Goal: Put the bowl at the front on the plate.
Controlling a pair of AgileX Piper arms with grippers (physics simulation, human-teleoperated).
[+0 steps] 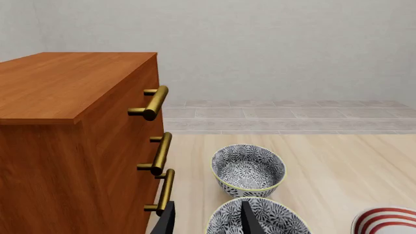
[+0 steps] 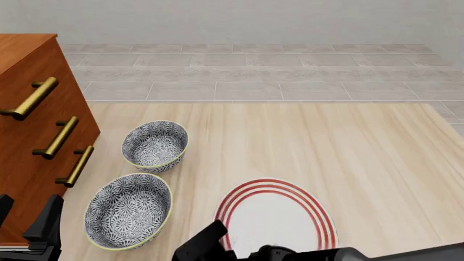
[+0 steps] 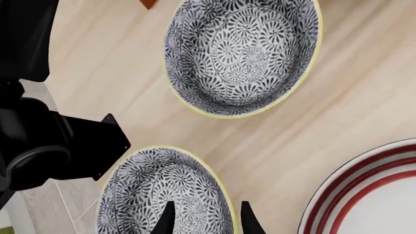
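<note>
Blue-and-white, yellow-rimmed, the bowl [image 3: 162, 190] sits right under your right claw [image 3: 206, 204]. The fingers are spread wide with nothing in them, and the bowl's near rim shows in the gap between them. Whether a finger touches the rim, you cannot tell from here.

Just beyond the claw lies the second bowl [image 3: 240, 53], close to the first but apart from it, so there's little room on that side. The plate [image 3: 370, 195] lies off to the claw's other side, near, with bare table [image 2: 326, 147] between it and the bowls.

Your left claw [image 1: 208, 204] hangs beside that second bowl, fingers parted and empty. The third bowl [image 2: 154, 145] lies ahead of it, and the wooden dresser [image 2: 29, 81] with brass handles [image 2: 60, 137] stands right alongside.
</note>
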